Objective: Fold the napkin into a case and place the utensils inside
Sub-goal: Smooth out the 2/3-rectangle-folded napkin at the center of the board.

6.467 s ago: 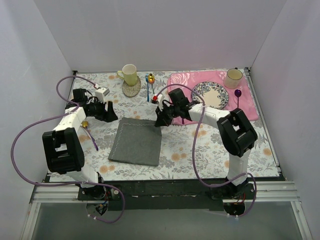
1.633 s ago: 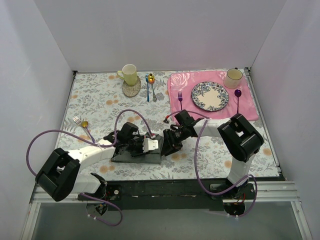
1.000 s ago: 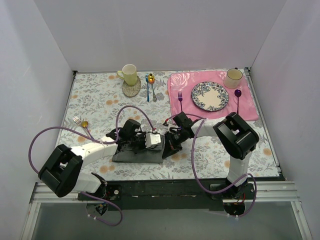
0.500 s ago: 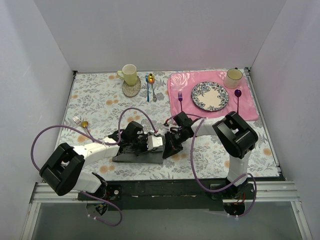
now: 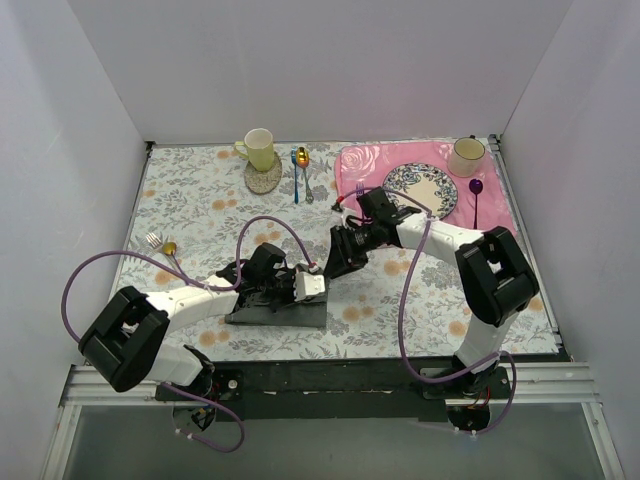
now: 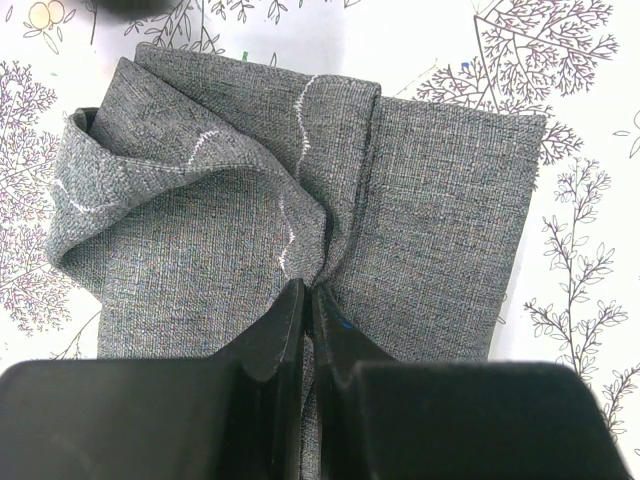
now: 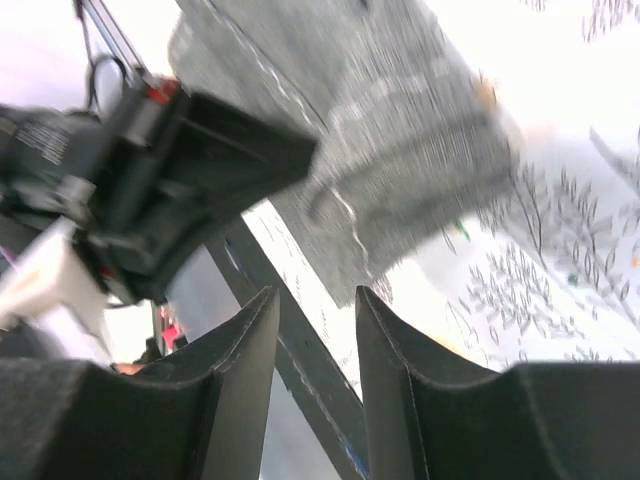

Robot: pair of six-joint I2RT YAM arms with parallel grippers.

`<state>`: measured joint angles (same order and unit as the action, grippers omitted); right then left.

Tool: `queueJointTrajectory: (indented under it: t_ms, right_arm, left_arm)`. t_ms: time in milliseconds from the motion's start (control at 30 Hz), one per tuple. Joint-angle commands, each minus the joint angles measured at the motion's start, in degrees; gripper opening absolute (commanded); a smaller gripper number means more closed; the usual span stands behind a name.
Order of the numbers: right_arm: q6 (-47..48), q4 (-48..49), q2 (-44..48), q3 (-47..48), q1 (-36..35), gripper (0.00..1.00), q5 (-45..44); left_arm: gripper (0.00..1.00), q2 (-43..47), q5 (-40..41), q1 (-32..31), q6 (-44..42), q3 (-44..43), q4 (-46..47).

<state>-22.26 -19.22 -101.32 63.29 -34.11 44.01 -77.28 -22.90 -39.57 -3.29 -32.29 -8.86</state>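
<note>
The dark grey napkin (image 5: 268,316) (image 6: 440,200) lies folded into a narrow band near the table's front edge, its stitched flaps overlapping. My left gripper (image 5: 288,298) (image 6: 310,292) is shut on a ridge of the napkin's cloth at the middle of the fold. My right gripper (image 5: 333,265) (image 7: 315,300) hangs open and empty above and beyond the napkin (image 7: 400,150), apart from it. The small silver fork (image 5: 152,240) and the gold-to-purple spoon (image 5: 170,248) lie at the left edge, far from both grippers.
A mug on a coaster (image 5: 259,150) and a blue-handled spoon (image 5: 297,170) sit at the back. The pink placemat (image 5: 500,215) at the back right holds a plate (image 5: 420,192), a cup (image 5: 466,155) and a purple spoon (image 5: 477,195). The black front rail (image 7: 300,370) runs close in front of the napkin.
My right gripper opened, let go of the napkin's right end and drew up and away toward the placemat. The left gripper kept its pinch on the fold.
</note>
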Motion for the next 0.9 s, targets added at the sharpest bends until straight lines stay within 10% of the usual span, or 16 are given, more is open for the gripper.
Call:
queueJointTrajectory:
  t_ms: [0, 567, 867]
  right_arm:
    - [-4.3, 4.2, -1.4, 4.1, -0.2, 0.45, -0.7]
    - [-11.1, 6.6, -8.3, 8.0, -2.5, 0.47, -1.4]
    - [-10.3, 6.0, -8.2, 8.4, -2.5, 0.07, -1.2]
  left_arm:
    - [0.00, -0.2, -0.2, -0.3, -0.8, 0.9, -0.2]
    - [0.00, 0.7, -1.8, -0.4, 1.0, -1.9, -1.5]
    - [0.00, 1.9, -1.7, -2.3, 2.3, -3.1, -2.2]
